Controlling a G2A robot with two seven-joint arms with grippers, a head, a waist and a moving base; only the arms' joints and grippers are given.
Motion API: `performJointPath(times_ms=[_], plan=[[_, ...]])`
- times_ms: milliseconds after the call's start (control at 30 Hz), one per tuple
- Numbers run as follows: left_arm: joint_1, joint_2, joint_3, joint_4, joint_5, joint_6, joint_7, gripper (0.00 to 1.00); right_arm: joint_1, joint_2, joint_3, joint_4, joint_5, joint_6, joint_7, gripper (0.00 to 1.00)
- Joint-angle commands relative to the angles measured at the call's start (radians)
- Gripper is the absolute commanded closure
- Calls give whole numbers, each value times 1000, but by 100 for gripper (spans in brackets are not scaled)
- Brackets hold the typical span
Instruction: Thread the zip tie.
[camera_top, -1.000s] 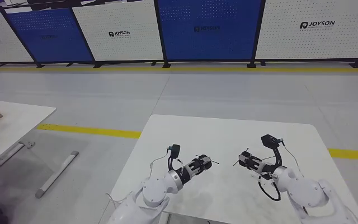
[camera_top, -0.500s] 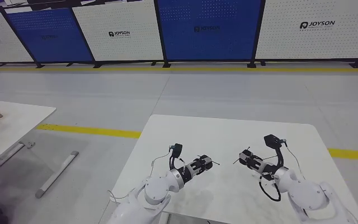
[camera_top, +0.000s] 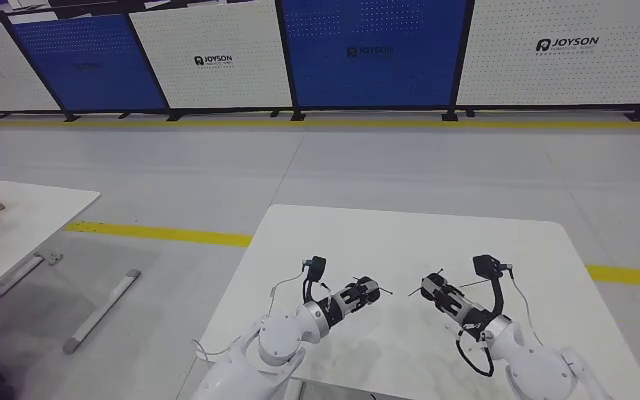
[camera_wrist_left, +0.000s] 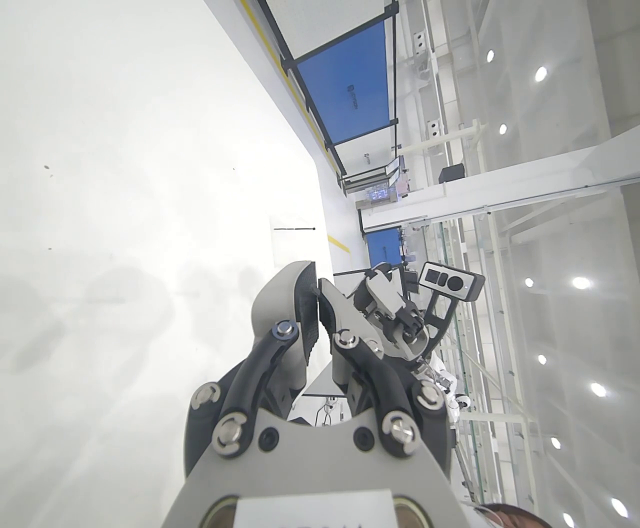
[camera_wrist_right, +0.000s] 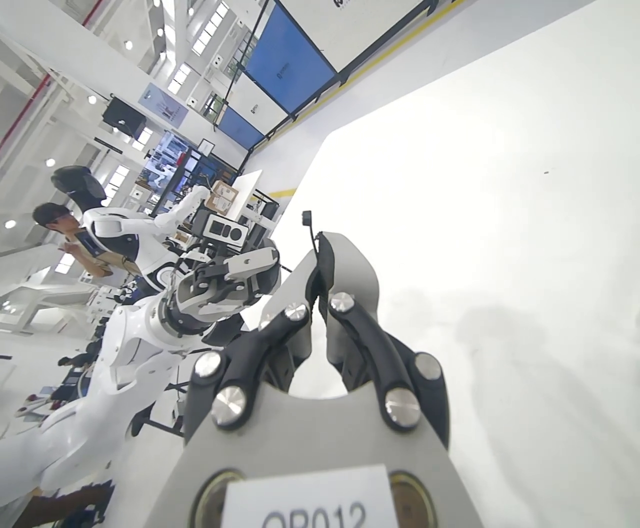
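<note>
Both arms hover over the white table (camera_top: 400, 235), their grippers facing each other a short gap apart. My right gripper (camera_wrist_right: 318, 245) is shut on a thin black zip tie; its square head (camera_wrist_right: 306, 216) sticks out just past the fingertips. In the top view this gripper (camera_top: 428, 287) sits right of centre. My left gripper (camera_wrist_left: 318, 290), with jaws pressed together, is a little right of centre in the top view (camera_top: 368, 291). A thin black strip tip (camera_top: 386, 292) pokes out of it toward the right gripper. I cannot see how the strip runs between the two grippers.
A short thin black line (camera_wrist_left: 295, 228) lies on the table beyond the left fingertips; I cannot tell what it is. The table's near edge runs just below both arms. A second table (camera_top: 40, 215) stands at the far left, across open floor.
The right gripper has shifted a little toward the left gripper and lower in the top view. The left arm settled slightly and now holds still. Both stay shut.
</note>
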Motion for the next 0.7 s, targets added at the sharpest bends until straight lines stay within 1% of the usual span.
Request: performJointPath(times_ms=[0, 167, 233, 300, 333, 400, 500, 633, 667], plan=[[0, 0, 0, 0, 0, 0, 0, 100, 0, 0, 0, 0, 1, 0, 1, 100], [0, 0, 0, 0, 0, 0, 0, 100, -3, 0, 0, 0, 4, -2, -6, 100], [0, 0, 0, 0, 0, 0, 0, 100, -14, -3, 3, -4, -9, -1, -68, 100], [0, 0, 0, 0, 0, 0, 0, 100, -31, -7, 1, -5, -3, -21, -133, 100], [0, 0, 0, 0, 0, 0, 0, 100, -40, -9, 1, -5, -16, -24, -172, 100], [0, 0, 0, 0, 0, 0, 0, 100, -53, -13, -8, -3, -8, -45, -214, 100], [0, 0, 0, 0, 0, 0, 0, 100, -57, -20, -34, 10, -13, -65, -248, 100], [0, 0, 0, 0, 0, 0, 0, 100, -44, -30, -61, 24, -28, -59, -279, 100], [0, 0, 0, 0, 0, 0, 0, 100, -42, -31, -62, 24, -8, -60, -265, 100]])
